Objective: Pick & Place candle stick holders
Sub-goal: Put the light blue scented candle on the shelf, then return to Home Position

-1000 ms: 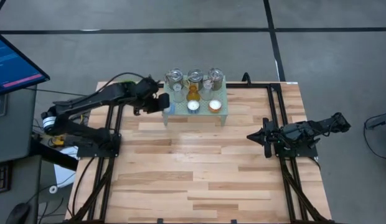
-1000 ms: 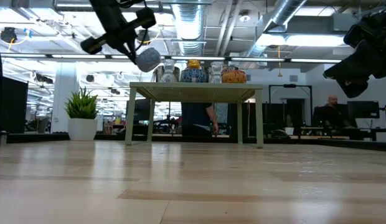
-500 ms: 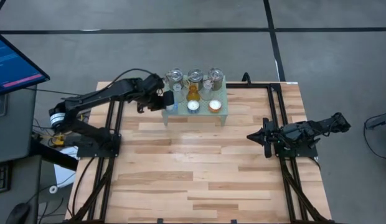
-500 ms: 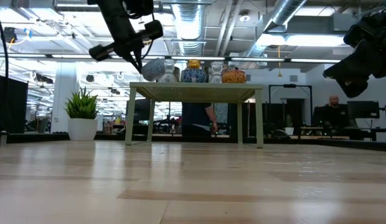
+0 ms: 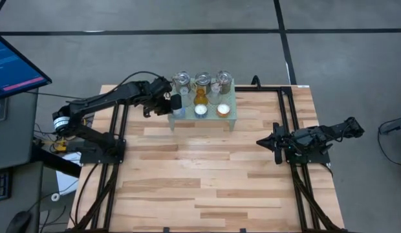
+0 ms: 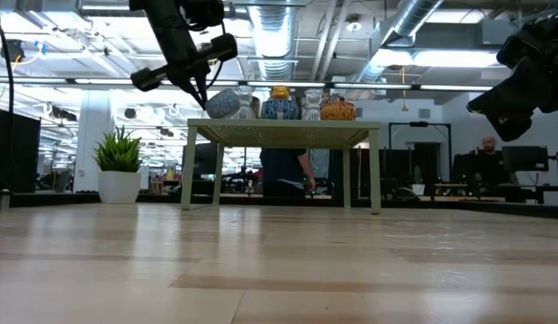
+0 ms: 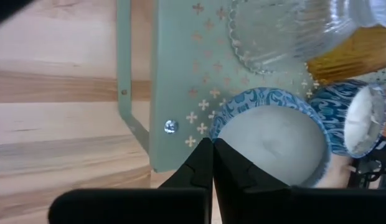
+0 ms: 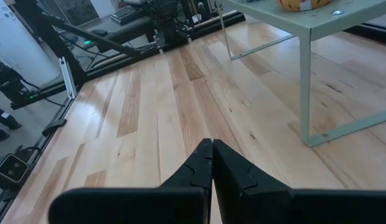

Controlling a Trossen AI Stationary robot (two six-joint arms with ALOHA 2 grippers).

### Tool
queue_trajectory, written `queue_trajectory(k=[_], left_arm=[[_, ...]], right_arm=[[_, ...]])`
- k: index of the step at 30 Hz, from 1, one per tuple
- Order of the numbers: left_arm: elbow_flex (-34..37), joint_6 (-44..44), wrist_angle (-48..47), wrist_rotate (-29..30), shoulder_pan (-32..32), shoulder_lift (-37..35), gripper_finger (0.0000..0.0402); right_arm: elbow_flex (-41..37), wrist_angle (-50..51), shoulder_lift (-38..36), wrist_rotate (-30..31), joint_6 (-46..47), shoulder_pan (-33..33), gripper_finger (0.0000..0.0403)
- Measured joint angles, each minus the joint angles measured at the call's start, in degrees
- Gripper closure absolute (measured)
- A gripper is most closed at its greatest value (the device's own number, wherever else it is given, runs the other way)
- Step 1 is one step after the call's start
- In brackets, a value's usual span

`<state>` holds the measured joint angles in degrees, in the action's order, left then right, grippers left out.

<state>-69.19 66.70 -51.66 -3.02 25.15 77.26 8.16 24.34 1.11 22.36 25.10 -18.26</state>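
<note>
Left claw (image 5: 171, 105) hangs at the left front corner of the pale green mesh stand (image 5: 230, 118), fingers pressed together on the rim of a blue-patterned tealight cup (image 7: 274, 144). The cup tilts, apparently resting at the stand's edge; looks like a placement into the open corner slot, release not yet made.

Other candle stick holders stand in rows on the stand: 3 silvery jars (image 5: 202, 80) at the back, an amber cup (image 5: 200, 98), an orange tealight cup (image 5: 222, 110).

Right claw (image 5: 264, 142) pressed together, empty, parked over the worktop (image 5: 207, 181) well apart from the stand.
</note>
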Motion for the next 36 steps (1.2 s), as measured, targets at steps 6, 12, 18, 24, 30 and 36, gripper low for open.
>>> queue_trajectory(k=[6,12,18,24,30,36], left_arm=[[0.0,-1.3,1.6,3.6,0.0,-1.6,0.0384],[0.0,-1.9,2.4,3.7,0.0,-1.9,0.0361],[0.0,-3.8,2.6,2.8,0.0,-2.0,0.0348],[0.0,-6.5,2.9,-3.8,-0.6,-7.2,0.0344],[0.0,-13.0,5.8,-2.5,-1.2,-18.6,0.0358],[0.0,-29.6,13.3,-2.9,-5.0,-29.7,0.0362]], right_arm=[[0.0,0.0,0.0,0.0,0.0,0.0,0.0403],[0.0,0.0,0.0,0.0,0.0,0.0,0.0403],[0.0,0.0,0.0,0.3,0.0,0.0,0.0403],[0.0,0.0,0.0,5.4,1.6,0.0,0.0403],[0.0,0.0,0.0,9.5,1.5,0.0,0.0403],[0.0,0.0,0.0,9.2,2.9,0.0,0.0403]])
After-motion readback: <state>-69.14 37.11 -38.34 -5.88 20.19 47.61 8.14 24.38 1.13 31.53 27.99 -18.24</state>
